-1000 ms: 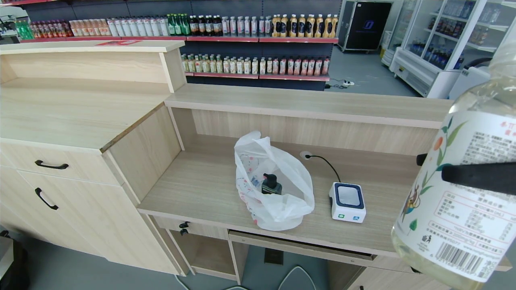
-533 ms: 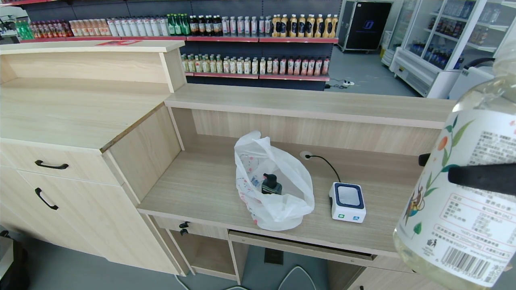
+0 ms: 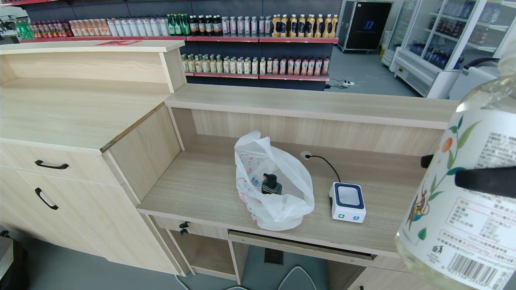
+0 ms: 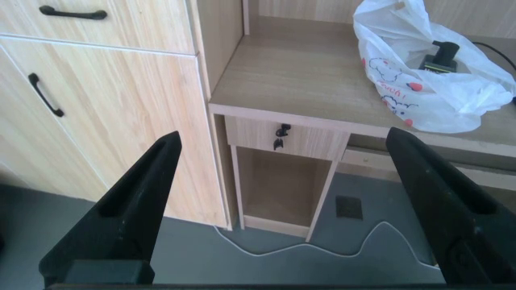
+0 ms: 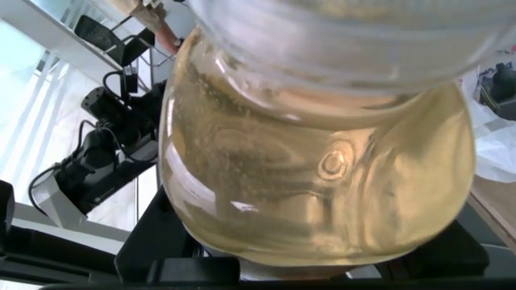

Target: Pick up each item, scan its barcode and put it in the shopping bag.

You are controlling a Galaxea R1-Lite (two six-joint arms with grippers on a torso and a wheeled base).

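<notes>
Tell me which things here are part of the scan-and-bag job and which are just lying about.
Part of the job:
bottle, held up on the right
scanner on the counter
bag beside the scanner
pump bottle, already in the bag

Just lying about:
shelf drinks
fridges
drawers

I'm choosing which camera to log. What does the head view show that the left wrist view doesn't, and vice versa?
Head view: the scanner, the clear bottle with its barcode, held near the camera, and stocked shelves behind. Left wrist view: the open left pincer. Both: the counter, the shopping bag with a dark pump bottle inside, and the cabinet handles.
</notes>
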